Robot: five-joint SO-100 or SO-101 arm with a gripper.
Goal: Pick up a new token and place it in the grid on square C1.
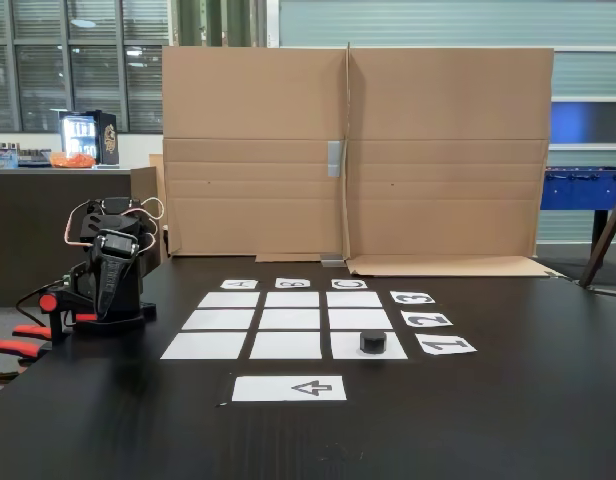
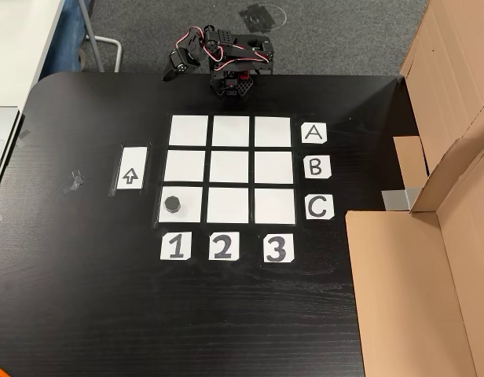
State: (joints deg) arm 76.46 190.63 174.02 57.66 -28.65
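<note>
Matte black hexagonal token (image 2: 172,204) lies on paper square C1 (image 2: 188,196); gripper (image 2: 170,75) jaws shut, empty.

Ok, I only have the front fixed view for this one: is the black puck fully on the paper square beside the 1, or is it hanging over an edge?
Observer: Fully on it. From above, in the other view, the puck lies inside the edges of square C1, nearer the side facing the arrow sheet.
Operator: Is the arm reaching over the grid?
Observer: No. From above, the arm is folded at the edge of the table, and its gripper is off the grid.
Operator: Any clutter I can't see?
Observer: A small grey scrap, perhaps tape, lies beyond the arrow sheet.
</note>
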